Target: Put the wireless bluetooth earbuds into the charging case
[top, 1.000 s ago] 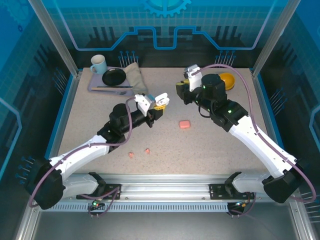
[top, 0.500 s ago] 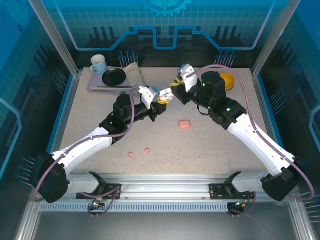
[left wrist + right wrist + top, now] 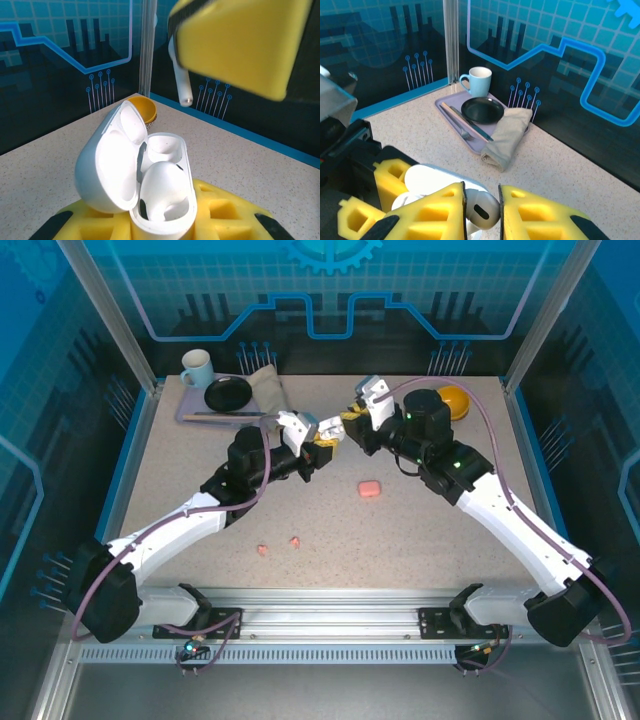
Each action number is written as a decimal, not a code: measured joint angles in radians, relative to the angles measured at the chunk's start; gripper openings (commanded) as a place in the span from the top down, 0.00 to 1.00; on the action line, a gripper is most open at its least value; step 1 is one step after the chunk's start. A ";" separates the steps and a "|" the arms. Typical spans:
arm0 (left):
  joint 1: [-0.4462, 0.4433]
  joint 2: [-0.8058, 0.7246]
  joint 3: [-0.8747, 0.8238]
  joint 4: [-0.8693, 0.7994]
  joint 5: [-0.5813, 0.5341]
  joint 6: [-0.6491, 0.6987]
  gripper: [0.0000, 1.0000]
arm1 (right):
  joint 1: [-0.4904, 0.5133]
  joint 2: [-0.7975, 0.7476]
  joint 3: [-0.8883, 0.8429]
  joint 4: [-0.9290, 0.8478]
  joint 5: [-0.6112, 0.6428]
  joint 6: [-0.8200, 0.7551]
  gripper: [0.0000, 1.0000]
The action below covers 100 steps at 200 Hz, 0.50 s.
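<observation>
My left gripper (image 3: pixel 318 436) is shut on an open white charging case (image 3: pixel 162 192), held above the table. Its lid (image 3: pixel 107 167) is tipped back to the left. One white earbud (image 3: pixel 160 187) sits in the near slot, and the far slot (image 3: pixel 162 145) is empty. My right gripper (image 3: pixel 349 418) is shut on a second white earbud (image 3: pixel 487 207). Its stem (image 3: pixel 182 87) hangs just above the case, apart from it. A salmon-pink case (image 3: pixel 369 488) lies shut at mid-table. Two pink earbuds (image 3: pixel 262 550) (image 3: pixel 295 541) lie near the front.
A lilac tray (image 3: pixel 190 412) at the back left carries a pale blue mug (image 3: pixel 196 367), a black plate (image 3: pixel 228 393), cutlery and a folded beige napkin (image 3: pixel 268 392). An orange bowl (image 3: pixel 455 398) sits at the back right, behind the right arm.
Both grippers have come together over the back middle of the table. The left moved the case slightly back and right. The right swung left with the earbud to just above it.
</observation>
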 measured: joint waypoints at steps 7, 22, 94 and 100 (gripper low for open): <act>0.000 0.000 0.000 0.000 0.000 0.000 1.00 | 0.000 0.000 -0.004 0.000 0.000 0.000 0.80; 0.000 0.000 0.000 0.001 0.001 0.000 1.00 | 0.000 0.000 -0.006 0.000 0.000 0.001 0.80; 0.000 0.000 0.000 0.001 0.008 -0.020 1.00 | 0.000 0.012 -0.006 0.016 0.000 0.003 0.80; 0.000 0.000 0.000 0.001 0.008 -0.021 1.00 | 0.000 0.015 -0.006 0.016 0.000 0.003 0.80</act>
